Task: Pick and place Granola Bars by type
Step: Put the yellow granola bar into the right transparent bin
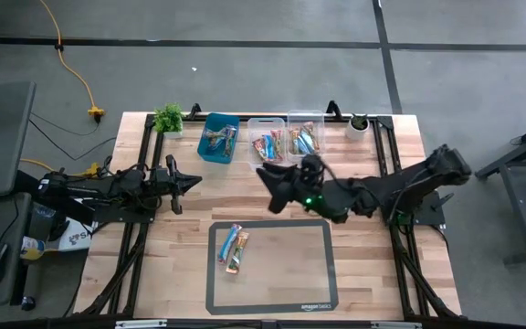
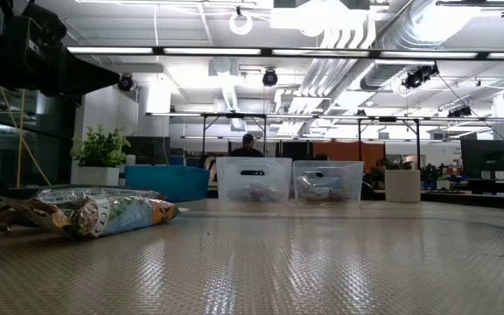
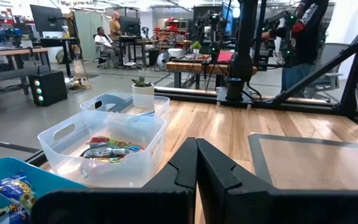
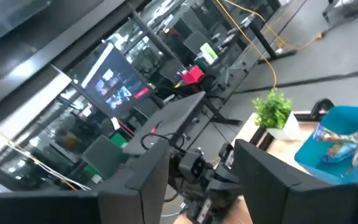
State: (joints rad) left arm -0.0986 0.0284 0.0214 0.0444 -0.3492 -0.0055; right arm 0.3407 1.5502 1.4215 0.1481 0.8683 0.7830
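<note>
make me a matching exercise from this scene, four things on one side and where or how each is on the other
Things:
1. teal bin
2. left gripper
3. right gripper
4. two granola bars

Places or states:
A. lying on the grey-bordered mat
B. open, raised near the clear bins
C. shut, waiting at the table's left side
D. beside the small plant, holding blue-wrapped bars

Pairs: 1-D, 2-C, 3-B, 4-A
</note>
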